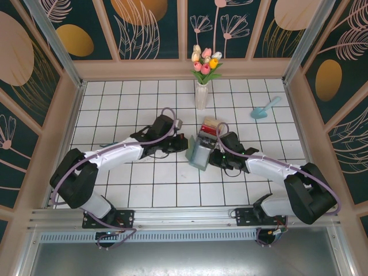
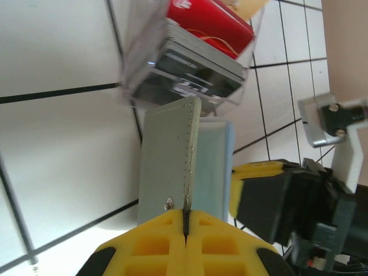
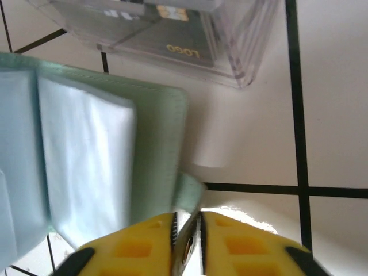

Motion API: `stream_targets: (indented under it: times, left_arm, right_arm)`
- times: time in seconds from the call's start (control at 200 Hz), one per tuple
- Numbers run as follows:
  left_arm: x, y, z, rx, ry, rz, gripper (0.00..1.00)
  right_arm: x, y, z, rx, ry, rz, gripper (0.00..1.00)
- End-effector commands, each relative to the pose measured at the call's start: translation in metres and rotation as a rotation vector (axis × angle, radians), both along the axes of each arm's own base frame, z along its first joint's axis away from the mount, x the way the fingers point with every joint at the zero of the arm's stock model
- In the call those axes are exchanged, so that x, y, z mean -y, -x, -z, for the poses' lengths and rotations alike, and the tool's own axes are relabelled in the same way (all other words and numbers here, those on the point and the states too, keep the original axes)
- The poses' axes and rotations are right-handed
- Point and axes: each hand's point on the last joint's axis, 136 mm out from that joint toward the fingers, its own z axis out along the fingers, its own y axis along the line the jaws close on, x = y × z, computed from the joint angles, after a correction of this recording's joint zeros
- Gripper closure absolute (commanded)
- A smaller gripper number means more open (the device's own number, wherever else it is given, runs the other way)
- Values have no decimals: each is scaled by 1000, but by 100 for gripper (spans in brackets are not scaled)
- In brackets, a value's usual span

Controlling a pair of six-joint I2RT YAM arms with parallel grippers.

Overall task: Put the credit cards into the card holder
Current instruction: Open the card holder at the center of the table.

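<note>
The grey-green card holder [image 1: 199,155] lies open on the tiled table between both arms. My left gripper [image 2: 187,211] is shut on the stitched edge of its cover [image 2: 167,155], beside a metal snap. My right gripper [image 3: 187,217] stands slightly open, and the holder's strap tab [image 3: 188,195] lies loose in the gap. The holder's pale clear sleeves [image 3: 86,149] show to the left. The credit cards, red [image 2: 210,23] on top and dark grey [image 2: 201,57] below, are stacked in a clear plastic box [image 1: 208,132] just behind the holder.
A white vase of tulips [image 1: 201,95] stands behind the box. A light blue scoop [image 1: 263,109] lies at the back right. Patterned walls enclose the table on three sides. The right gripper [image 2: 270,195] hangs close to the holder in the left wrist view.
</note>
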Motion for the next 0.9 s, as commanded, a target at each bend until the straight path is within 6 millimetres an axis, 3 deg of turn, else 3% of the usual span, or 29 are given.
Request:
stream_targets:
  times: [0.0, 0.125, 0.215, 0.27, 0.33, 0.505, 0.595, 0.706, 0.781, 0.851, 0.896]
  left_arm:
    - [5, 13, 27, -16, -216, 25, 100]
    - [7, 15, 45, -9, -363, -26, 100]
    - [-2, 17, 51, -34, -345, -98, 100]
    - [-6, 20, 42, -29, -291, -137, 100]
    - [-13, 25, 45, -43, -270, -168, 100]
    - [-22, 41, 61, -89, -222, -174, 100]
    - [-18, 43, 61, -92, -182, -161, 100]
    - [-16, 39, 51, -70, -156, -151, 100]
    - [-23, 36, 48, -61, -153, -158, 100]
    - [-32, 34, 47, -55, -156, -164, 100]
    - [-39, 33, 47, -53, -157, -171, 100]
  right_arm:
    - [-1, -7, -12, 36, -10, 20, 68]
    - [20, -6, -14, 48, 72, 87, 56]
    - [38, -8, -22, 75, 118, 145, 49]
    - [48, -13, -32, 111, 133, 179, 44]
    - [47, -17, -43, 151, 126, 167, 40]
    - [46, -52, -88, 291, 126, 111, 43]
    - [30, -69, -105, 343, 118, -1, 43]
    - [23, -87, -102, 328, 203, -88, 48]
    - [19, -96, -97, 322, 243, -139, 59]
    - [17, -103, -94, 330, 268, -181, 57]
    - [26, -113, -92, 312, 308, -137, 55]
